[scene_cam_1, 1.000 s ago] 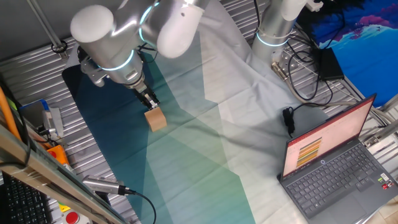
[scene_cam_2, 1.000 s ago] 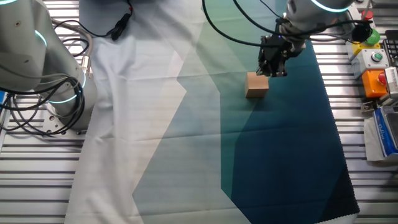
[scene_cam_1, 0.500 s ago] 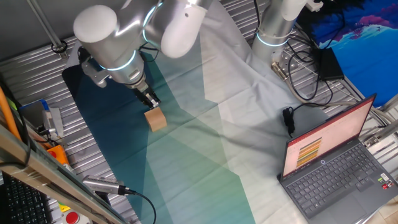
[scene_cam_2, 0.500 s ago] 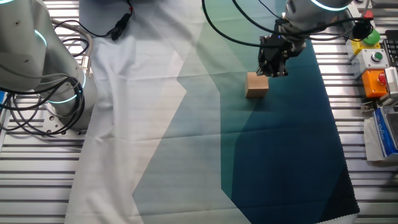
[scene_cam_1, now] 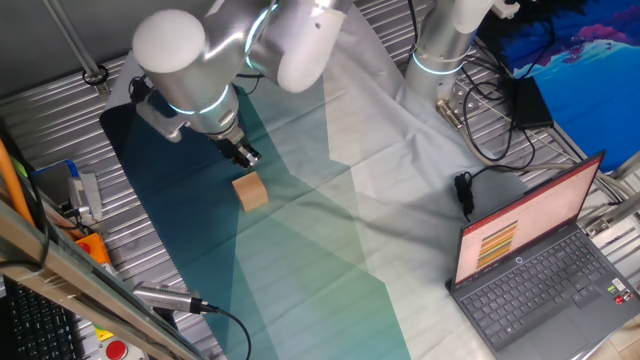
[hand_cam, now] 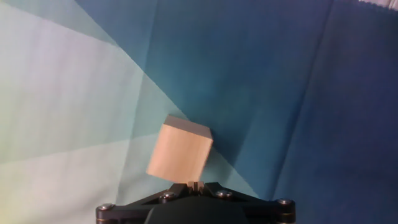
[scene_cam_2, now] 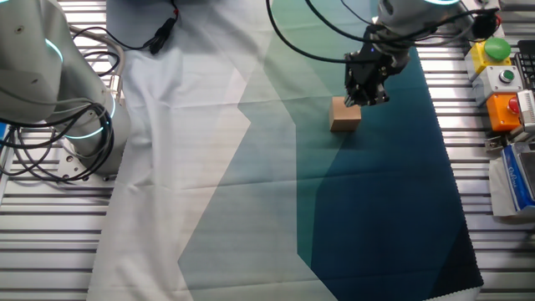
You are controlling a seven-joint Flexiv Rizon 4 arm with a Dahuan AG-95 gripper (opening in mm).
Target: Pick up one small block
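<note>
The small block (scene_cam_1: 250, 191) is a plain light-tan wooden cube lying on the teal part of the cloth. It also shows in the other fixed view (scene_cam_2: 344, 115) and in the hand view (hand_cam: 180, 151). My gripper (scene_cam_1: 244, 156) hangs just above and behind the block, a small gap away from its top edge. In the other fixed view the gripper (scene_cam_2: 365, 95) is at the block's upper right. In the hand view the gripper (hand_cam: 193, 185) is shut, its fingertips pressed together with nothing between them, just below the block.
The cloth (scene_cam_1: 330, 230) runs from dark blue through teal to white. An open laptop (scene_cam_1: 535, 265) stands at the right. A second arm's base (scene_cam_1: 440, 45) and cables are at the back. Button boxes (scene_cam_2: 501, 88) line the right edge in the other fixed view.
The arm has shifted slightly sideways and turned a little, and the shut fingertips now stand a little off the block. The block has not moved.
</note>
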